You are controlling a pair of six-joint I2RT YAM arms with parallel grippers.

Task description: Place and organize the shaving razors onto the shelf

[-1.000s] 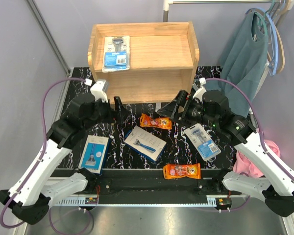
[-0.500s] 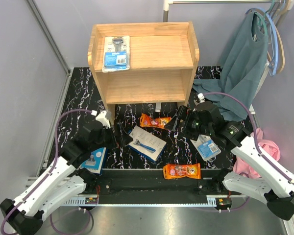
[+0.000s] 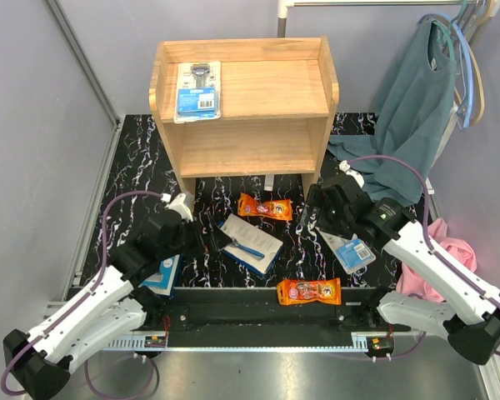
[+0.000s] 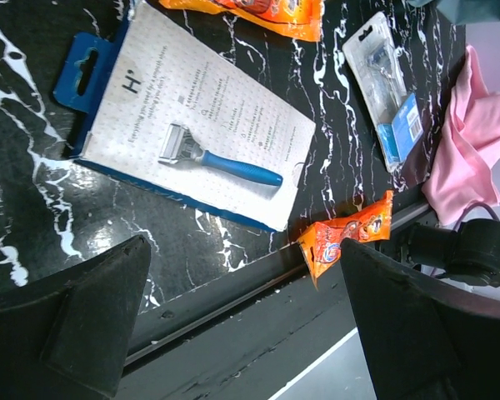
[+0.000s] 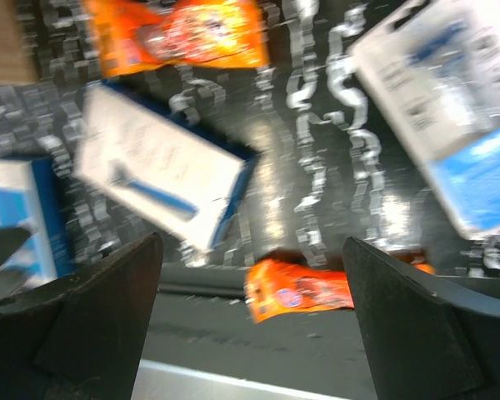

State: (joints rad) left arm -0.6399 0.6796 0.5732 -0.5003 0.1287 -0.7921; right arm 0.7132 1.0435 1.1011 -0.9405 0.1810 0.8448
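Note:
The wooden shelf (image 3: 275,87) stands at the back with one blister razor pack (image 3: 197,92) on its top tier. On the black table lie a white-and-blue box (image 3: 248,244), a second box (image 3: 164,273) partly under my left arm, an orange packet (image 3: 264,207), another orange packet (image 3: 308,291) at the near edge, and a blister pack (image 3: 351,250). My left gripper (image 3: 217,239) is open and empty beside the centre box (image 4: 192,154). My right gripper (image 3: 312,202) is open and empty above the table; its blurred view shows the near orange packet (image 5: 304,292).
A teal garment (image 3: 417,108) hangs at the back right and drapes onto the table. A pink cloth (image 3: 437,262) lies off the right edge, also in the left wrist view (image 4: 483,142). A metal rail (image 3: 258,315) runs along the near edge.
Both arms have drawn back from the shelf's front toward the near side. The left gripper now sits by the centre box; the right gripper is between the orange packet and the blister pack.

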